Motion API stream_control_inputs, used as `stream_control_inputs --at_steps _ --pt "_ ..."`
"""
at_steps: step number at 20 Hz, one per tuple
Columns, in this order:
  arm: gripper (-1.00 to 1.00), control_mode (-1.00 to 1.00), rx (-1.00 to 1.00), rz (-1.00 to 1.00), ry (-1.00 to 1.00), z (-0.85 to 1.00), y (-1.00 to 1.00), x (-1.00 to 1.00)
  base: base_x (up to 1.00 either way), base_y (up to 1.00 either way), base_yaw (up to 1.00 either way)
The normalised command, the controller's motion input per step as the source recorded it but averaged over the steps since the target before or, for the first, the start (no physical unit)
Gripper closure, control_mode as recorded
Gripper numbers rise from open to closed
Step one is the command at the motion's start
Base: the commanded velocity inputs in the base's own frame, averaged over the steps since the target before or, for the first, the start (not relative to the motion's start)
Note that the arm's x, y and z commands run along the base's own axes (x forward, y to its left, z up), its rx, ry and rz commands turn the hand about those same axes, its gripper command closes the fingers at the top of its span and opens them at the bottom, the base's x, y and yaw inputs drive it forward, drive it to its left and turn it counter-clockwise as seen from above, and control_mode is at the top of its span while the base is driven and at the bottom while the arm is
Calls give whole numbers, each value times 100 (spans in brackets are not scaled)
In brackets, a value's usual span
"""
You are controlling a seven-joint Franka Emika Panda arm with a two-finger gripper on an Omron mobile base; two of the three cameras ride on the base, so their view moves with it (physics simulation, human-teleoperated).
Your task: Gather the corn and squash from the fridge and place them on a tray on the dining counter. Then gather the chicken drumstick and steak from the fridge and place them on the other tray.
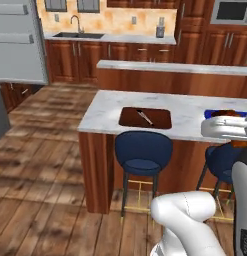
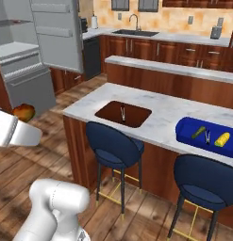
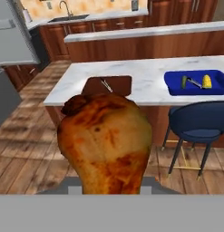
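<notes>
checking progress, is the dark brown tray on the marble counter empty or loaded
Nearly empty: the dark brown tray holds just one small metal utensil; no meat yet.

drumstick [image 3: 104, 140] hides the fingertips and part of brown tray [image 3: 114, 84]; blue tray [image 1: 222, 113] in plain view; small utensil [image 2: 207, 137] in it is a pair of tongs

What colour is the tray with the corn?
Blue tray; right base view shows it best.

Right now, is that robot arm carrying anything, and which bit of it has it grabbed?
Yes: a roasted chicken drumstick, gripped at its narrow bottom end, with the fat end sticking out ahead of the jaws.
</notes>
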Motion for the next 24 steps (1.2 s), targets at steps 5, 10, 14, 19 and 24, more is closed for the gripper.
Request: stream_control_inputs --at_steps 5,10,14,19,24 --pt "100 100 0 0 0 0 0 0 83 -17 -27" --pt "100 100 0 0 0 0 0 0 49 26 -30" --pt "100 100 0 0 0 0 0 0 30 43 -19" --pt "100 100 0 0 0 0 0 0 30 52 -15" --pt "100 100 0 0 0 0 0 0 45 28 -12"
